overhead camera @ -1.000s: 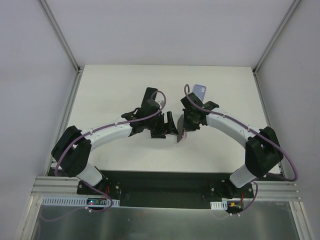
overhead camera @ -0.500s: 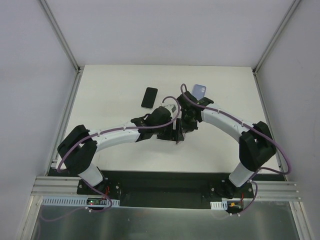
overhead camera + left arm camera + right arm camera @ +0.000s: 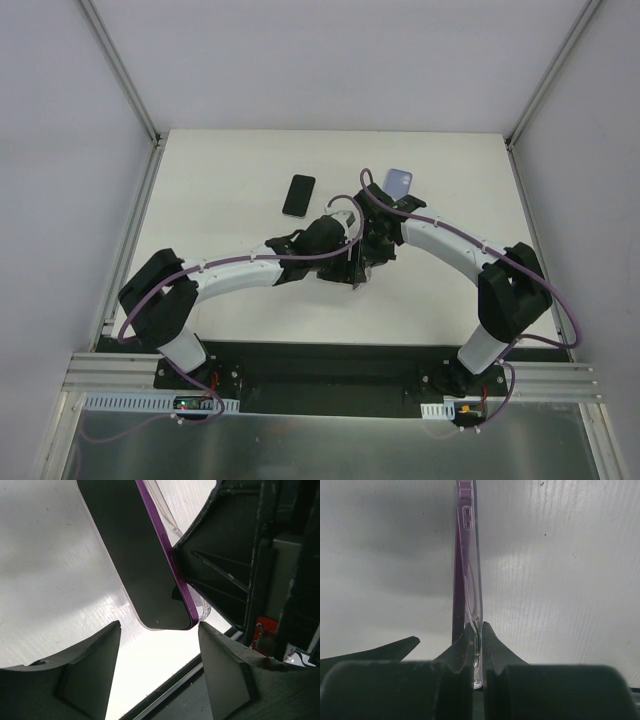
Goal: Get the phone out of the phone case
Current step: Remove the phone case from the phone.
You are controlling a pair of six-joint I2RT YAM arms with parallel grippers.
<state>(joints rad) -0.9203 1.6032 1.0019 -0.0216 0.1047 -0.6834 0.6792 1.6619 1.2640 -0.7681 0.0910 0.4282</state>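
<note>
A purple phone (image 3: 135, 555) with a dark screen sits in a clear case (image 3: 202, 611), held on edge above the table. In the top view it is a dark slab (image 3: 355, 272) between the two wrists. My right gripper (image 3: 477, 626) is shut on the clear case's wall (image 3: 475, 570); the purple phone edge (image 3: 457, 580) stands just left of that wall. My left gripper (image 3: 159, 630) is open, one finger on each side of the phone's lower end, the right fingertip near the case corner. In the top view the left gripper (image 3: 345, 262) and right gripper (image 3: 366, 256) are close together.
A black phone (image 3: 298, 195) lies flat on the white table behind the left wrist. A pale blue phone or case (image 3: 399, 183) lies behind the right arm. The table's dark front edge (image 3: 165, 692) shows below the left fingers.
My left gripper has shifted slightly right at the held phone, fully uncovering the black phone on the table. The right gripper has barely moved, still holding the case.
</note>
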